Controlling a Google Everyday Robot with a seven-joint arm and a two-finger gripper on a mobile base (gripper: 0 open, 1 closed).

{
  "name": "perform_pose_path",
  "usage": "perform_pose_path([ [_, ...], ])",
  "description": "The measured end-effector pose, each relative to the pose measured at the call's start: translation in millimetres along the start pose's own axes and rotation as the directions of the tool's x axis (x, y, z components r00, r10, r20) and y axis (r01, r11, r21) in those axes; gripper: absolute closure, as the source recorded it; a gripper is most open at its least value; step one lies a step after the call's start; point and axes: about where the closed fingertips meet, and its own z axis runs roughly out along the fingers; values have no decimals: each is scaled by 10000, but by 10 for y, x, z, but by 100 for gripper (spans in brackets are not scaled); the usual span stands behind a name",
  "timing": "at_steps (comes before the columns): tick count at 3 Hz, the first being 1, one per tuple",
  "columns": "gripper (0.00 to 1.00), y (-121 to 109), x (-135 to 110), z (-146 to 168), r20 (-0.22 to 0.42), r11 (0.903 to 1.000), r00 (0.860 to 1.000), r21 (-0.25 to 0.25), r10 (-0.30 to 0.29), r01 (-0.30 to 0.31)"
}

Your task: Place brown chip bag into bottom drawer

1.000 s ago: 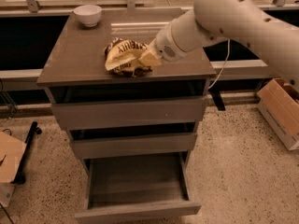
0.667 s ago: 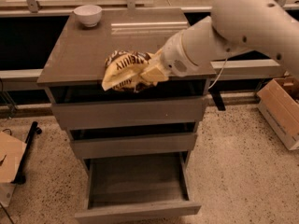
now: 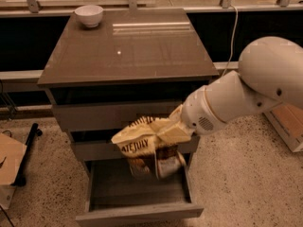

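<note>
Out in front of the cabinet (image 3: 128,56), level with its middle drawer front: the gripper (image 3: 171,130), clenched on the upper right edge of the brown chip bag (image 3: 137,142). Held crumpled in the air, lower end drooping over the open bottom drawer (image 3: 142,213), seemingly clear of the grey floor. Reaching in from the right, a white arm (image 3: 246,93). On the far left corner of the cabinet top, well apart from the bag, a small white bowl (image 3: 89,15).

The floor (image 3: 236,188) is pale and speckled. A grey-brown cabinet (image 3: 109,116) with a shiny tabletop (image 3: 142,56) stands by a dark low wall (image 3: 23,46). The hand (image 3: 166,132) holds the brown chip bag (image 3: 136,142) in front of the cabinet.
</note>
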Motion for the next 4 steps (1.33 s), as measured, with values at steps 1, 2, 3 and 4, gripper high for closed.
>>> perform_pose_path([
  [1, 100, -184, 298, 563, -316, 9960, 9969, -509, 723, -738],
  [2, 100, -192, 309, 578, -421, 9960, 9962, -437, 761, -779],
  [3, 100, -192, 309, 579, -421, 9960, 9962, -437, 762, -780],
  [4, 100, -230, 825, 1104, 109, 9803, 9877, -1243, 1562, -1537],
])
